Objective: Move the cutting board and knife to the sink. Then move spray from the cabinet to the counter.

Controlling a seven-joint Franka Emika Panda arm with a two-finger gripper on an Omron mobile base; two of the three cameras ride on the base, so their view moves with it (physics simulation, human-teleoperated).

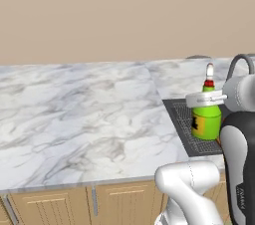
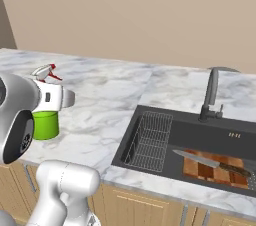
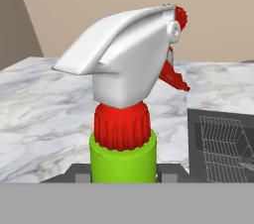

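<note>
The small round green spray bottle with its red collar and white-and-red trigger nozzle stands upright in the grip of the end effector — the two dark finger tips sit against either side of the green body just below the collar, pinching it. In the right base view the bottle is held well above the white marble bench with grey veins. It sits well left of the dark grey rectangular sink, with the white arm in front of its upper part.

Inside the sink, the wire rack section fills the left end. At the right end lies the checkered wooden cutting board, flat on the basin floor, and the kitchen knife with long silver blade and dark brown handle rests across it — blade pointing left. The dark arched faucet rises behind the basin.
</note>
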